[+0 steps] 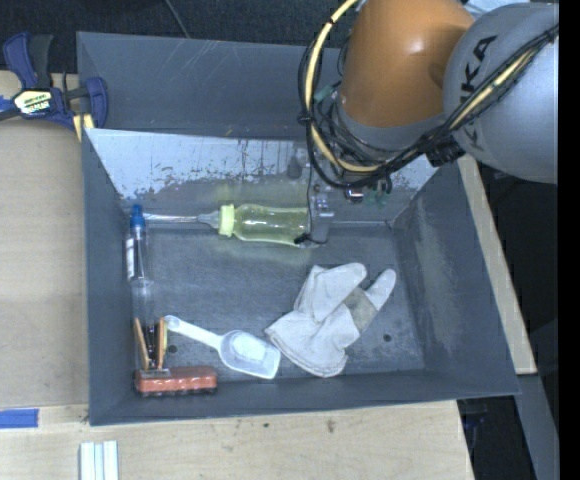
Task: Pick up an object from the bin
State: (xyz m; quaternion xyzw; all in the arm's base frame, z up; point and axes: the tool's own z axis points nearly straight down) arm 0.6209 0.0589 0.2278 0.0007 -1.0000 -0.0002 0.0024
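At the far left lies a clear plastic tube with a blue cap (pixel 135 253). Near the front are a reddish-brown bar-shaped object (pixel 175 380) and a white plastic scoop (pixel 232 348). Mid-bin, near the back wall, a see-through yellowish plastic bottle (pixel 265 224) lies on its side, its pale cap pointing left. My gripper (pixel 320 223) is down at its right end; whether it is open or closed I cannot tell. A crumpled white glove (pixel 330 318) lies in front.

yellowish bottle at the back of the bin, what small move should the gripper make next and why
The gripper sits at the right end of the lying yellowish bottle, close to the bin's back wall, so a grasp there may slip off. Probably best is a slight shift leftward in the view, toward its middle.
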